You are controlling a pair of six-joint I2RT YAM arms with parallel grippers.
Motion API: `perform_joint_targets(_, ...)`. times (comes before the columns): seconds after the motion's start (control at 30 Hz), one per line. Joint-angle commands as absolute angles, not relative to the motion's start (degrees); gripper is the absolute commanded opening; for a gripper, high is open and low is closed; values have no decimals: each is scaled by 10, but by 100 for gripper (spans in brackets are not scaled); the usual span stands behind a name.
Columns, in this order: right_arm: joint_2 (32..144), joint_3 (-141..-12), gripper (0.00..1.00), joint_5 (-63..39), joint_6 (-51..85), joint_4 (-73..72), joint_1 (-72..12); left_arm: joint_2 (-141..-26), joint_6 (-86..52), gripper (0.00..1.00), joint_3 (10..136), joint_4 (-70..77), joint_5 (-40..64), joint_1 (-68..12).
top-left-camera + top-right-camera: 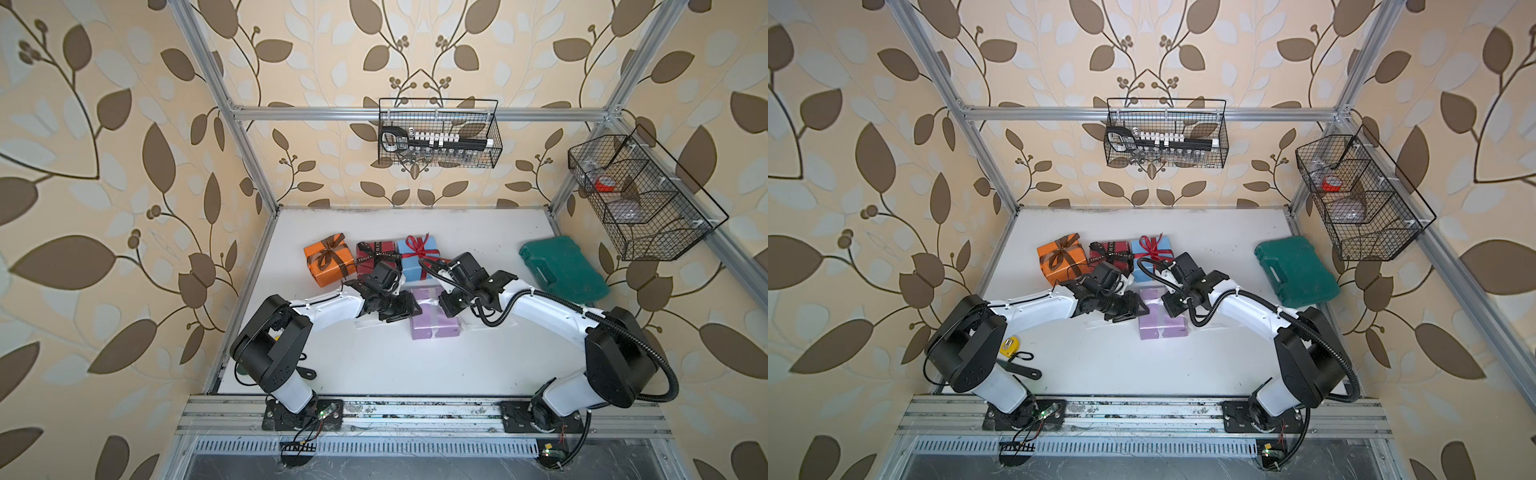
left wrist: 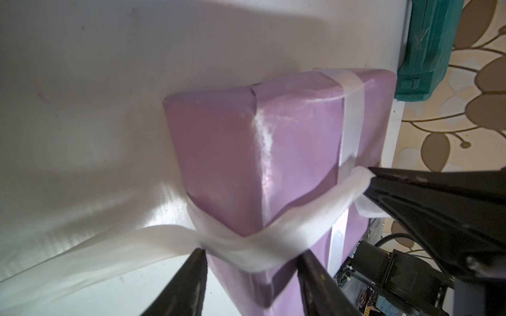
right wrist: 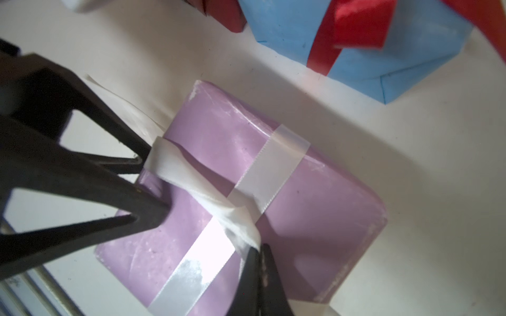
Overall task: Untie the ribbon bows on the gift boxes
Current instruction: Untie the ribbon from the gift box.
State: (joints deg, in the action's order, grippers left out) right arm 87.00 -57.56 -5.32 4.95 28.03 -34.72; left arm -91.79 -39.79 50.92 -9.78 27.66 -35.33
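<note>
White ribbon (image 3: 262, 169) is wrapped crosswise round the lilac box (image 1: 434, 326), which sits mid-surface, and the right pincer (image 3: 258, 249) is clenched on a bunched strand of it on the box top. Left pincer (image 3: 156, 187) comes in from 9 o'clock with jaws apart, one fingertip against the ribbon at the box edge, and a loose tail trails across the white surface (image 1: 374, 365) that way. Up at 11 to 12 o'clock of the lilac box stand the orange box (image 1: 330, 264), dark red box (image 1: 374, 255) and light blue box (image 1: 417, 255) in a row, bows tied. Green case (image 1: 563, 270) lies at 2 o'clock. Leaf-patterned wallpaper (image 1: 104, 208) all round, and two wire baskets (image 1: 440, 133) hang on the aluminium frame (image 1: 415, 113).
</note>
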Motion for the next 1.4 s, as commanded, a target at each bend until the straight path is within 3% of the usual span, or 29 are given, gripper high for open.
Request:
perform_joint_targets(0.0,841,-563,0,-8,88,286,-348,-933,-403,55,514,-120,269,-360)
perform_joint_targets(0.37,784,-534,0,136,216,275,-296,-936,-403,55,516,-127,272,-360)
perform_joint_targets(0.57,730,-486,0,131,262,244,-209,-936,-403,55,517,-129,272,-360)
perform_joint_targets(0.87,683,-419,0,42,292,201,-87,-937,-403,55,521,-132,272,-360)
perform_joint_targets(1.07,694,-390,10,-39,293,169,-81,-939,-404,55,524,-131,273,-360)
perform_joint_targets(1.27,679,-371,36,-21,294,177,-81,-941,-405,55,530,-132,274,-364)
perform_joint_targets(1.37,662,-373,40,-32,278,177,-82,-940,-405,55,534,-137,278,-364)
